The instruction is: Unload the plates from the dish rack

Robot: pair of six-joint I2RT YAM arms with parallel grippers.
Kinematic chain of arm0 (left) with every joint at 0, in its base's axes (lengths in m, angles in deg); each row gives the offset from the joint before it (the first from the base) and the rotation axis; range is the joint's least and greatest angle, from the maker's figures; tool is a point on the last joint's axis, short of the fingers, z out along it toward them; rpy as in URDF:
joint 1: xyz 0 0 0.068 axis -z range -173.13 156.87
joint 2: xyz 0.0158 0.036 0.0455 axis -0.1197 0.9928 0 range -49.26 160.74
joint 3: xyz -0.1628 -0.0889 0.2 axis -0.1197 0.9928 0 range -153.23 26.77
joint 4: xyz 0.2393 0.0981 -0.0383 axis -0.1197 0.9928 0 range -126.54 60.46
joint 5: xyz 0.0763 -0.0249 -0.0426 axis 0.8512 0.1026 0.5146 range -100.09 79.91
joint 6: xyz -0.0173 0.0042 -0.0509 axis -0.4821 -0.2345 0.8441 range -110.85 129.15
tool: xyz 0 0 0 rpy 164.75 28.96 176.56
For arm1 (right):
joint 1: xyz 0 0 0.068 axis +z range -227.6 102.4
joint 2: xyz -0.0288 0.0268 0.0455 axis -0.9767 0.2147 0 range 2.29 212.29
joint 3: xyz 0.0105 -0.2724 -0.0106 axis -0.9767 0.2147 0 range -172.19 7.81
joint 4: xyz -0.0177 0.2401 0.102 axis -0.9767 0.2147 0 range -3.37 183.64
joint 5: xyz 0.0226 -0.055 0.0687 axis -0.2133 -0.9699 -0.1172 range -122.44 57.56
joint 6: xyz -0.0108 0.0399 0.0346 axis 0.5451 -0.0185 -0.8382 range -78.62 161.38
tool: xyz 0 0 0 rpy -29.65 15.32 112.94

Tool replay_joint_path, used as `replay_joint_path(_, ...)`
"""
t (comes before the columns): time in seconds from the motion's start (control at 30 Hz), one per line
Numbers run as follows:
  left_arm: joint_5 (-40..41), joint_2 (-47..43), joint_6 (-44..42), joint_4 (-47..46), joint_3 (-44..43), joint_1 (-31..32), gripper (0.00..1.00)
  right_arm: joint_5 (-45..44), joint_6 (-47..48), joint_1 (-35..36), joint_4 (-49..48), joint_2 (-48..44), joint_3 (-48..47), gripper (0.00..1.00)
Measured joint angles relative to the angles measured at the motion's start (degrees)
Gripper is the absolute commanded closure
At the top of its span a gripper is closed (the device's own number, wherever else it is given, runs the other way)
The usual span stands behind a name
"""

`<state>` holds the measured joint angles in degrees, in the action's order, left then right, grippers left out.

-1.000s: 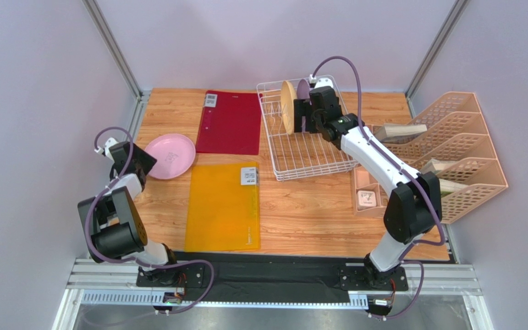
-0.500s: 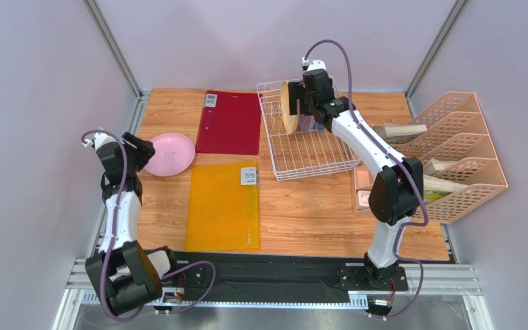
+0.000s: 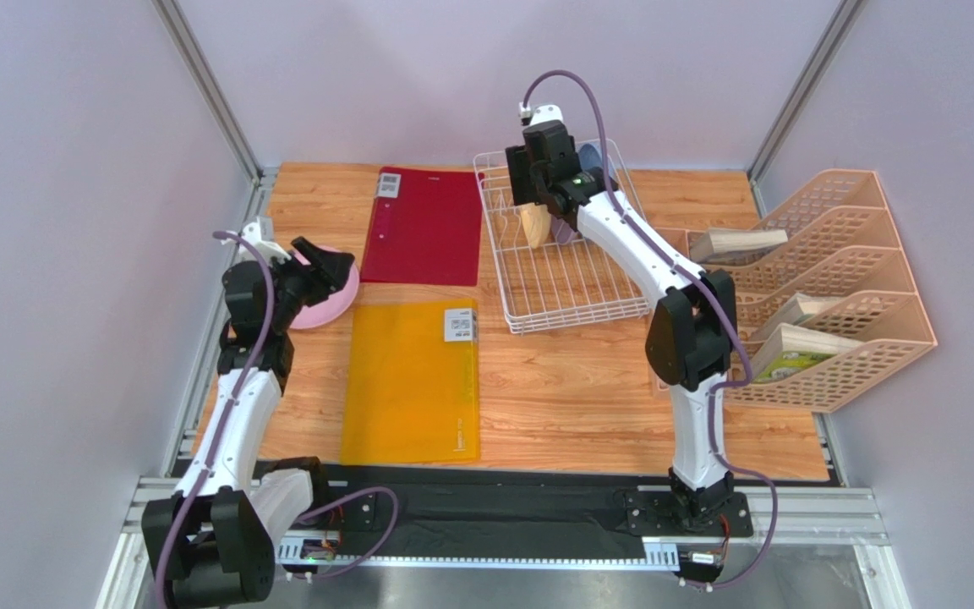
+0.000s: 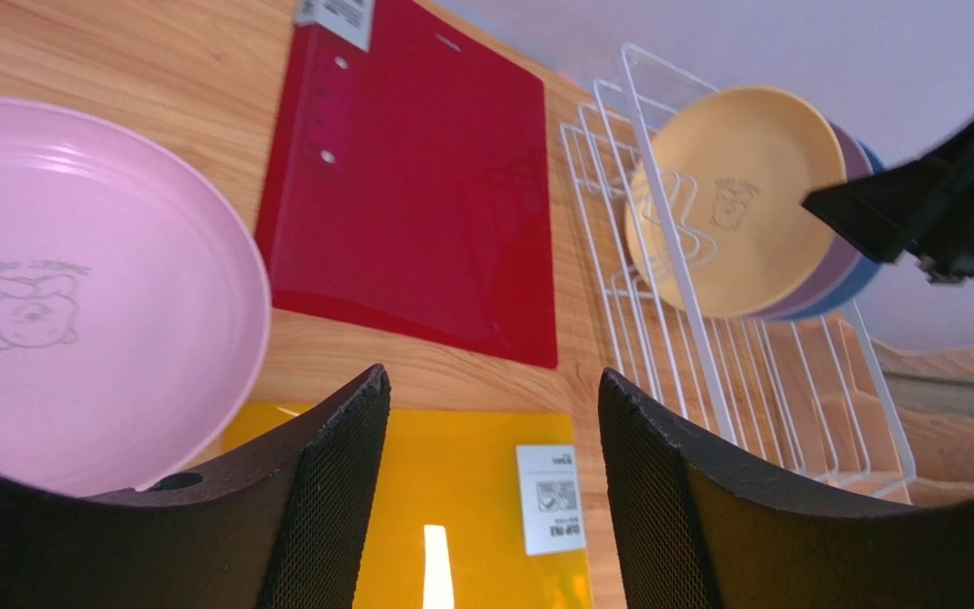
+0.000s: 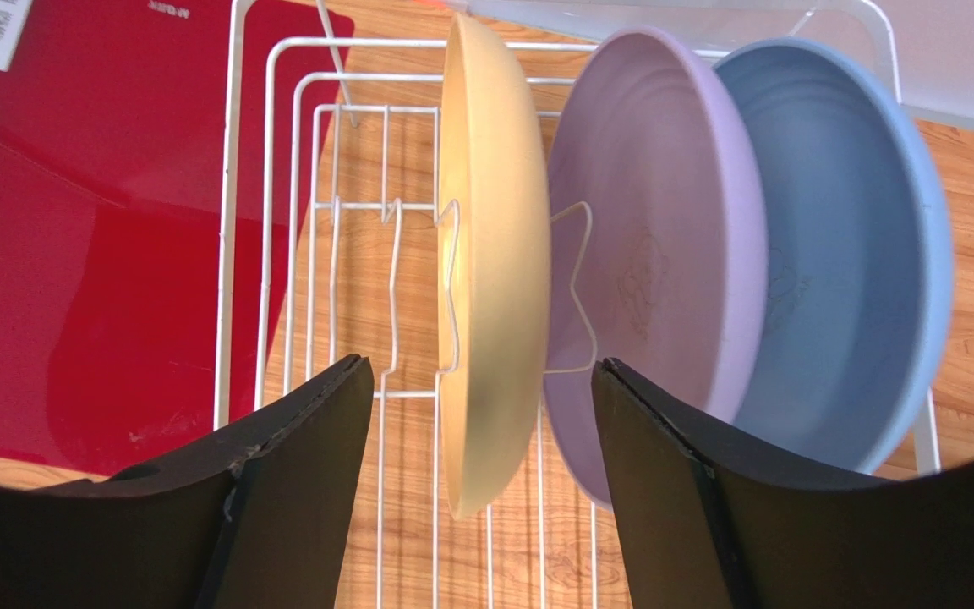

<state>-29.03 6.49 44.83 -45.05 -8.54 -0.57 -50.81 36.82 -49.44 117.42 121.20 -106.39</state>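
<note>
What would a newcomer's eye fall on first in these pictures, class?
A cream plate, a lavender plate and a blue plate stand on edge in the white dish rack at the table's far middle, with the open right end effector framing the cream one. At the left, a pink plate lies flat on the wood beside a red folder, with the open left end effector close by.

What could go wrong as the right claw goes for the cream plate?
The lavender plate stands close beside the cream plate; the open right claw could pinch both. The dish rack has divider prongs flanking the cream rim; they may snag it on lifting. The left claw, open near the pink plate, might nudge it.
</note>
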Motion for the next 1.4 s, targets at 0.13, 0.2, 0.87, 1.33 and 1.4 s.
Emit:
replay_joint_path(0.13, 1.8, 1.7, -0.3, -0.1, -0.7, 5.2, 0.33, -2.7, 1.1, 0.7, 0.4, 3.6, -2.5, 0.49)
replay_joint_path(0.2, 2.4, 2.8, -0.3, -0.3, -0.9, 7.2, 0.33, -4.3, 1.8, 1.0, 0.5, 4.9, -3.0, 0.68)
replay_joint_path(0.87, 10.1, 10.8, -0.3, 0.2, -3.7, 16.1, 0.33, -32.6, 14.2, 8.9, -8.2, 8.4, -4.7, 1.0)
replay_joint_path(1.33, 11.5, 10.7, -1.2, 1.0, -5.1, 16.5, 0.33, -37.7, 14.6, 10.7, -14.9, -12.0, 13.1, 1.0)
replay_joint_path(1.4, 11.3, 10.7, -1.3, 1.0, -5.4, 16.5, 0.33, -36.3, 13.0, 10.7, -14.5, -15.8, 14.2, 1.0)
